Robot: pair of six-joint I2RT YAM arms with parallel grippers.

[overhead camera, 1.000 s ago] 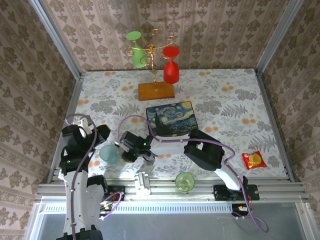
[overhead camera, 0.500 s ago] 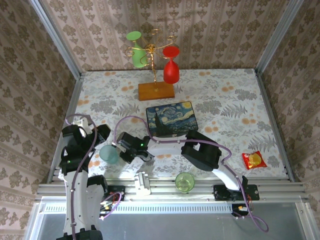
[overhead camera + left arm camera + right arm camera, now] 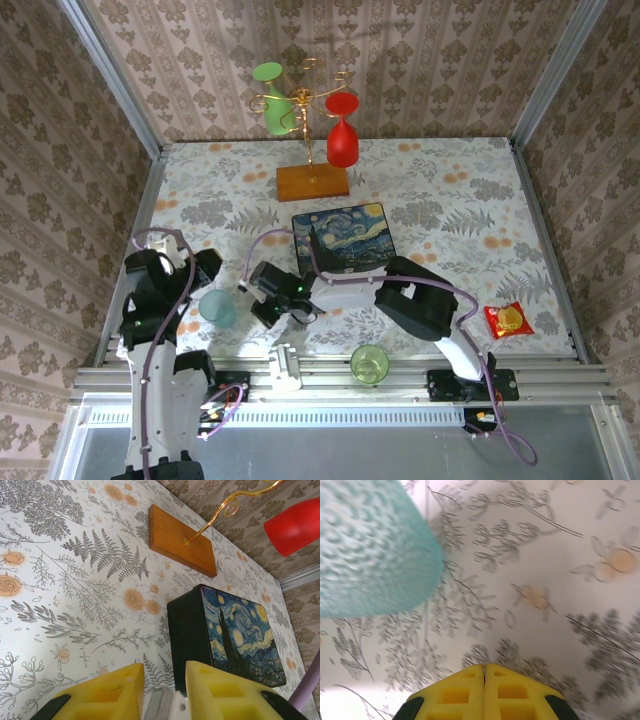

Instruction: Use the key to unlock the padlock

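Where the left arm works: 8 o'clock of the table (image 3: 450,190), with a teal cup (image 3: 218,308) just beside it.
left end effector (image 3: 164,680): fingers part-way apart, and a grey-and-white piece (image 3: 162,705) sits low in the gap. Whether they pinch it I cannot tell.
padlock: not clearly made out. That piece may be it, but it is too hidden to say, so its long axis is unknown.
right end effector (image 3: 485,667): pads pressed flat together, low over the table, cup at its 10 o'clock in the wrist view.
key: too small to tell whether those pads pinch it.
relation that matters: if the piece is the padlock, it lies about 9 o'clock of the right end effector, past the cup, and the left arm is much nearer.
painted box (image 3: 343,238): 1 o'clock of the right end effector, apart.
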